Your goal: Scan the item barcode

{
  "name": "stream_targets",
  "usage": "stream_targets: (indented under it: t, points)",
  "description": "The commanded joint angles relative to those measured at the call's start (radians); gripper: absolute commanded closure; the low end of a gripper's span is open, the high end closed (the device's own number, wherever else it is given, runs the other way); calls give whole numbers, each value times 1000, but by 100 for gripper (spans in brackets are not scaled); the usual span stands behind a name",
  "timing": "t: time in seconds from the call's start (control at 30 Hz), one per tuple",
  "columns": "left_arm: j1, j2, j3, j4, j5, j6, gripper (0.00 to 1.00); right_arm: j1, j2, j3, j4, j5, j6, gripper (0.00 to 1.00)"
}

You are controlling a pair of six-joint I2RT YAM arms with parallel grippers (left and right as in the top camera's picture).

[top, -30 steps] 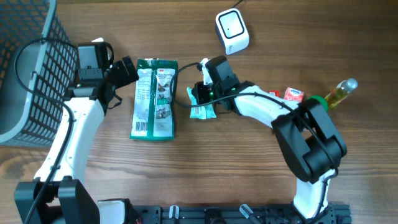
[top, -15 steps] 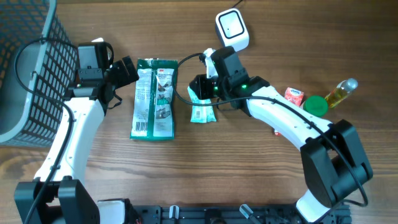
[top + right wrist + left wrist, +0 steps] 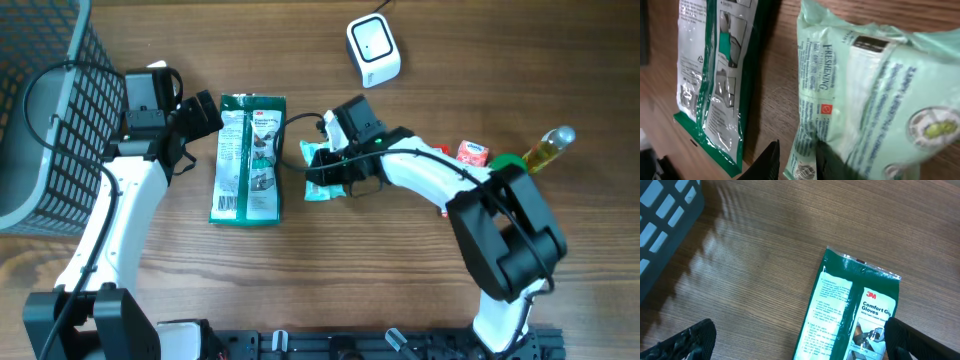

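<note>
A pale green wipes packet lies on the table beside a dark green gloves packet. The white scanner stands at the back. My right gripper hangs low over the wipes packet, its jaws narrowly open. The packet's printed edge sits between them, one finger stands clear of it over bare wood, and the other lies against the packet. My left gripper is wide open beside the gloves packet, with nothing between its fingers.
A grey mesh basket fills the far left. At the right lie a small red packet, a green lid and a yellow bottle. The gloves packet lies just left of the right fingers.
The right arm swung up towards the scanner, then came back down over the wipes packet, and its jaws stand slightly wider. The left arm has not moved.
</note>
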Motion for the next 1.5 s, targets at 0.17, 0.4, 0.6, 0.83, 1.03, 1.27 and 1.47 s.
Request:
stream_targets:
  t: [0.17,0.4,0.6,0.83,1.03,1.27,1.47]
  points:
    - [3,-3,8,3,-10,9,0,2,32,8,29,-130,0,68]
    - [3,-3,8,3,-10,9,0,2,-112,11,32,-129,-26,65]
    - [3,-3,8,3,-10,9,0,2,-105,-1,25,-66,-27,65]
    - [3,-3,8,3,-10,9,0,10,-105,-3,25,-65,-37,66]
    - [3,-3,8,3,-10,9,0,10,-104,-3,-21,-20,-52,65]
    - [3,-3,8,3,-10,9,0,13,-99,-16,-29,-21,-77,74]
    - [3,-3,8,3,-10,9,0,14,-35,-16,-28,-21,-76,77]
